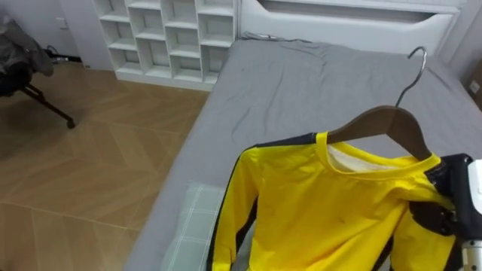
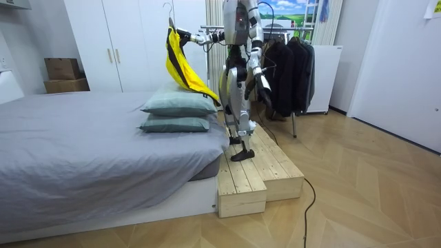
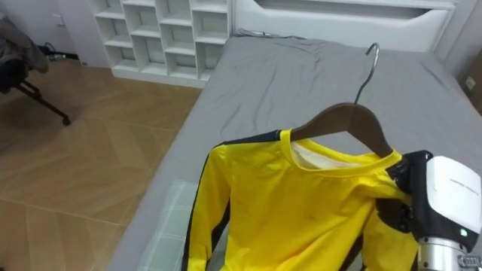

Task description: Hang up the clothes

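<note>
Since the yellow shirt [image 3: 286,211] is already sitting on the wooden hanger [image 3: 350,120], we'd say we're at the carry step of the job: shirt loaded, not yet hung anywhere. Our right hand [image 3: 414,188] has its dark fingers [image 3: 393,213] closed round the shirt's shoulder, with the hanger's arm inside the cloth. It holds the whole thing up in the air over the pillow end of the bed [image 1: 316,83], metal hook free and pointing up. Our left hand [image 2: 267,95] hangs down by our side in the room view, and it's fully open. We're standing on the wooden platform [image 2: 255,172] beside the bed, and the clothes rack [image 2: 293,65] is behind us. So our guess is the next move calls for turning round towards it, keeping the hanger level so the shirt doesn't slide off, then getting that hook over the rail. Count-wise: one shirt, one hanger, two pillows [image 2: 180,105] stacked on the bed, one rack carrying several dark garments, one platform.
</note>
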Robot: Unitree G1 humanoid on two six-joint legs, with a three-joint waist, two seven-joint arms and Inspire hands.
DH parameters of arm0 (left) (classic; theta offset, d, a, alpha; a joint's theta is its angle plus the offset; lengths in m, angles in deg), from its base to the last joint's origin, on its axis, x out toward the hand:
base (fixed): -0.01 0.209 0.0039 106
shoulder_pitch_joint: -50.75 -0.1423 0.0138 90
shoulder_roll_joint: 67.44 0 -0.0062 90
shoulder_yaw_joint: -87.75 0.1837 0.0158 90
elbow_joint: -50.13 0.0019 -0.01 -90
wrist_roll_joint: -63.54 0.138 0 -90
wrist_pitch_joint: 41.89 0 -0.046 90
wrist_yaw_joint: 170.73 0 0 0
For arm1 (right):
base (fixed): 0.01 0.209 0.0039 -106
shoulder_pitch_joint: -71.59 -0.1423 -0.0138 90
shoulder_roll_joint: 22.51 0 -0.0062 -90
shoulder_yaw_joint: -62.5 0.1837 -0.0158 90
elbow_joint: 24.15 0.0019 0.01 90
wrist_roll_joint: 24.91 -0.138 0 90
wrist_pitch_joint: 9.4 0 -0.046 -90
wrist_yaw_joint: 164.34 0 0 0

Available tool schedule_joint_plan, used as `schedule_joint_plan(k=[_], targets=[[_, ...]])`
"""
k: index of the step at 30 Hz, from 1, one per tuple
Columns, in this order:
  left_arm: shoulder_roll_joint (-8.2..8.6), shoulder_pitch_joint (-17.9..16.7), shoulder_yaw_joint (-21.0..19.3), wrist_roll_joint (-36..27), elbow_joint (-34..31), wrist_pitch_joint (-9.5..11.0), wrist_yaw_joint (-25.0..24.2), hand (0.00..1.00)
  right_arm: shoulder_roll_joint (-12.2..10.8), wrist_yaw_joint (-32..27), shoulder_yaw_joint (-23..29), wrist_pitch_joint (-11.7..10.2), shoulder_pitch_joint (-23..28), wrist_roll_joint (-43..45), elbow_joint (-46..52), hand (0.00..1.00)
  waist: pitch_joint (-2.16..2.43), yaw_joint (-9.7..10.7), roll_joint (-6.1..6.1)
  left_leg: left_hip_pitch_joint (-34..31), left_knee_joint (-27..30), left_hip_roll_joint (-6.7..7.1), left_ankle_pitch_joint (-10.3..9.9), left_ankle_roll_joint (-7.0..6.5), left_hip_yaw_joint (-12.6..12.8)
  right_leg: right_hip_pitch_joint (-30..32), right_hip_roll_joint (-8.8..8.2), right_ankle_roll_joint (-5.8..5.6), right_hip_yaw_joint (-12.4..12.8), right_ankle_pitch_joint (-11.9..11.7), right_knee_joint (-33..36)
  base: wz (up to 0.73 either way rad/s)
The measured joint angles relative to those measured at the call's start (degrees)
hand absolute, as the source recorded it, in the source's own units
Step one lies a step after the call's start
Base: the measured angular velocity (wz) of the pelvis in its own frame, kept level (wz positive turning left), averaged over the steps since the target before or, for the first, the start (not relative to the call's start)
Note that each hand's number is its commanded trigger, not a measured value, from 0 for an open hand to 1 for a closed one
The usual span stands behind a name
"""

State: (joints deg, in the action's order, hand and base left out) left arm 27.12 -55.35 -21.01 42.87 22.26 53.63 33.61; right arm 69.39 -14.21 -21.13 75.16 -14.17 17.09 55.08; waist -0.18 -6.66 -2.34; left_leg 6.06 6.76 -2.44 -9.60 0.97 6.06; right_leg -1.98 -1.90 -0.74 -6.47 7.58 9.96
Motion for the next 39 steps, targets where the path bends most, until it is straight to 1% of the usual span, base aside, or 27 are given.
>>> schedule_joint_plan(k=[1,2,3,5,8,12,13,16,20,22,25,26,27,28,31,33,34,35,36,37,38,39], targets=[[0.14,0.0,-0.4,0.0,0.7,-0.2,-0.1,0.0,0.0,0.0,0.0,0.0,0.0,0.0,0.3,1.0,-0.04,0.0,-0.15,0.0,0.0,-0.02,-0.1,0.02,0.0,0.0,0.01,-0.01,0.0,0.1,0.0,0.03],[0.46,-0.1,-0.6,-0.1,2.1,-0.4,-0.3,0.0,0.0,0.0,0.0,0.1,0.0,0.0,0.4,1.0,0.06,-0.1,-0.42,-0.3,0.0,-0.04,-0.3,0.08,-0.1,0.0,0.03,-0.05,-0.1,0.1,0.0,0.03],[1.14,-0.3,-1.1,-0.1,2.6,-0.9,-0.4,0.0,0.0,0.0,0.0,0.5,0.0,-0.1,0.4,1.0,0.13,-0.1,-0.59,-0.3,0.0,-0.04,-0.5,0.05,-0.1,0.0,0.02,-0.09,-0.1,0.1,0.0,0.0],[1.88,-0.5,-1.3,0.0,3.4,-1.7,-0.6,0.0,0.0,0.0,0.0,1.2,0.3,-0.1,0.6,1.0,0.19,-0.4,-0.9,-0.3,0.0,0.01,-0.6,0.01,-0.1,0.0,-0.03,-0.1,-0.1,0.1,0.0,0.0],[1.95,-0.7,-1.3,-0.1,4.2,-2.8,-1.1,0.0,-0.1,0.0,0.0,1.9,0.6,-0.2,1.3,1.0,0.37,-0.8,-1.3,-0.4,0.0,0.01,-0.6,0.0,-0.1,0.0,-0.04,-0.13,-0.2,0.2,0.0,0.0],[2.06,-1.0,-1.3,-0.1,5.2,-3.2,-1.6,0.0,-0.1,0.2,-0.1,2.2,1.5,-1.4,4.0,1.0,0.37,-1.1,-1.2,-0.4,0.0,0.0,-0.6,0.0,-0.1,0.1,-0.1,-0.24,-0.4,0.3,0.3,0.0],[2.06,-1.0,-1.3,-0.1,5.6,-3.2,-1.7,0.0,-0.1,0.4,-0.2,2.5,1.5,-1.3,4.5,1.0,0.33,-1.1,-1.19,-0.3,0.1,0.0,-0.6,0.0,-0.1,0.2,-0.14,-0.27,-0.4,0.4,0.6,0.0],[2.09,-0.9,-1.0,-0.2,6.6,-3.6,-2.8,0.0,-0.2,0.6,-0.2,2.6,1.5,-1.3,5.4,1.0,0.33,-0.9,-1.24,-0.3,0.1,0.0,-0.6,0.0,-0.1,0.3,-0.17,-0.29,-0.3,0.5,0.9,0.0],[2.08,-0.1,0.8,0.0,8.4,-3.8,-4.8,0.0,-0.5,2.4,-0.2,2.6,1.4,-1.2,5.5,1.0,0.26,-0.9,-1.32,-0.4,0.1,0.01,-0.6,0.01,-0.1,0.4,-0.17,-0.27,-0.3,0.5,0.9,0.0],[2.2,0.1,1.0,0.0,8.9,-3.9,-5.3,0.0,-0.5,3.4,-0.2,2.6,1.4,-1.1,5.5,1.0,0.2,-0.8,-1.44,-0.4,0.1,0.02,-0.6,0.02,-0.1,0.4,-0.16,-0.27,-0.2,0.5,0.9,0.0],[2.57,0.0,1.0,0.2,8.8,-4.0,-6.0,0.0,-0.5,5.2,0.0,2.6,1.2,-1.1,5.9,1.0,0.04,0.2,-1.63,-0.5,0.1,0.03,-0.6,0.02,0.2,0.6,-0.16,-0.26,0.2,0.5,0.9,-0.04],[2.86,0.0,1.0,1.0,8.7,-4.0,-6.1,0.0,-0.6,6.0,0.0,2.8,1.5,-1.0,6.9,1.0,-0.02,0.5,-1.73,-0.6,0.1,0.04,-0.6,0.01,0.4,0.8,-0.15,-0.27,0.4,0.5,0.9,-0.1],[3.09,0.1,1.1,1.9,8.7,-4.0,-6.4,0.0,-0.7,7.0,0.0,2.8,1.5,-1.0,8.1,1.0,-0.19,1.0,-1.82,-0.6,0.0,0.04,-0.6,0.01,0.6,1.0,-0.1,-0.26,0.7,0.5,0.9,-0.1],[3.16,0.2,1.1,2.4,8.7,-4.0,-6.5,0.0,-0.8,7.4,0.0,2.8,1.5,-1.0,8.6,1.0,-0.21,1.2,-1.88,-0.6,0.0,0.04,-0.6,0.01,0.8,1.1,-0.07,-0.27,0.9,0.5,0.9,-0.14],[3.29,0.7,3.0,3.5,8.1,-4.0,-7.4,0.0,-0.8,7.8,0.0,2.7,1.5,0.2,10.9,1.0,-0.1,1.8,-2.08,-1.3,0.1,0.03,-0.6,0.0,2.2,2.6,0.06,-0.24,2.3,0.5,1.3,-0.27],[3.32,1.4,3.4,4.1,7.5,-3.9,-7.5,0.0,-0.8,7.8,-0.1,2.3,1.8,0.8,11.2,1.0,-0.06,2.0,-2.26,-1.3,0.1,-0.01,-0.6,-0.02,4.5,3.9,0.17,-0.23,4.0,0.4,2.0,-0.4],[3.29,1.7,3.5,4.1,7.6,-3.8,-7.5,0.0,-0.8,7.8,-0.2,2.3,2.0,0.8,11.2,1.0,-0.06,1.9,-2.26,-1.3,0.1,-0.05,-0.6,-0.04,5.1,4.1,0.27,-0.24,4.5,0.3,2.1,-0.46],[3.17,2.0,4.1,4.2,7.7,-3.8,-7.5,0.0,-1.0,7.8,-0.3,2.4,2.5,0.8,11.2,1.0,-0.07,2.0,-2.24,-1.2,0.1,-0.2,-0.8,-0.25,6.3,4.5,0.45,-0.24,5.2,0.2,2.2,-0.45],[2.99,2.6,5.0,4.2,7.7,-3.8,-7.6,0.0,-1.3,7.9,-0.4,2.4,2.6,1.1,10.7,1.0,-0.11,2.4,-2.19,-0.9,0.2,-0.36,-1.1,-0.27,7.3,5.2,0.84,-0.25,6.5,0.0,2.5,-0.51],[2.96,2.8,5.5,4.2,7.7,-3.8,-7.6,0.0,-1.4,8.1,-0.5,2.3,2.6,1.2,10.3,1.0,-0.3,2.3,-2.13,-0.7,0.2,-0.48,-1.2,-0.25,8.3,5.5,1.09,-0.23,7.3,-0.2,2.6,-0.72],[2.98,3.2,5.6,4.3,7.9,-3.8,-7.8,0.0,-1.6,8.8,-0.8,2.3,2.6,1.2,9.6,1.0,-0.35,1.9,-2.04,-0.3,0.2,-0.78,-1.5,-0.12,10.5,6.5,1.5,-0.08,8.2,-0.6,2.7,-0.97],[2.8,3.7,5.5,4.8,8.3,-3.8,-8.0,0.0,-2.1,10.1,-0.9,2.4,2.6,1.3,9.5,1.0,-0.32,1.8,-1.99,-0.1,0.3,-1.21,-1.9,0.03,13.1,7.5,2.12,0.34,8.2,-1.1,2.7,-1.06]])
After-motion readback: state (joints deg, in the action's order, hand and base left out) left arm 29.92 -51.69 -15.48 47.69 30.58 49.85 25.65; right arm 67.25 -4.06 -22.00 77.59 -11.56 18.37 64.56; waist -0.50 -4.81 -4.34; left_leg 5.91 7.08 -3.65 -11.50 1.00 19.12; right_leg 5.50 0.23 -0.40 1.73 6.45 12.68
